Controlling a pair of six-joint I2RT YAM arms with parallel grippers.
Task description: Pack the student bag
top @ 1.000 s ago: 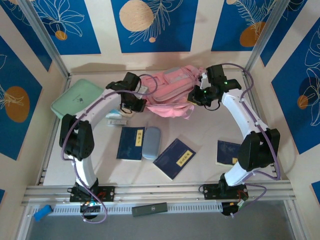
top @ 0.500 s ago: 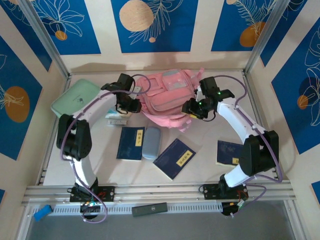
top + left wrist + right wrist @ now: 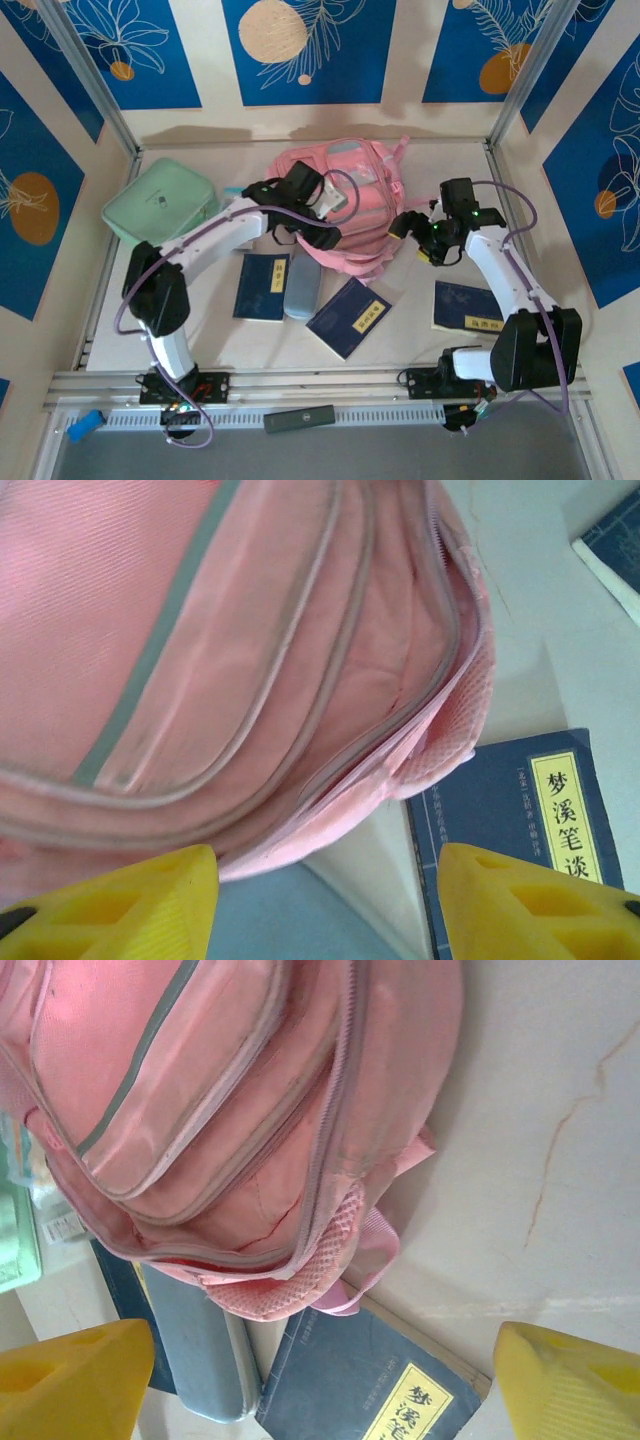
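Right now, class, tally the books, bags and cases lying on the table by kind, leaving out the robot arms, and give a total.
dark blue books: 3
pink backpack: 1
mint green case: 1
grey-blue pencil case: 1
Total: 6

Overhead, the left arm (image 3: 215,235) lies across the student bag (image 3: 370,200), hiding its near left flank, and the titles on the navy books (image 3: 348,317) are too small to read. At the left wrist, the bag overruns the top and left edges, the left gripper (image 3: 325,905) has its yellow fingertips (image 3: 120,900) clipped by the bottom edge, and a blue-covered book (image 3: 500,820) is cut off there too. At the right wrist, a blue-grey pencil case (image 3: 200,1350) is partly hidden by the bag.
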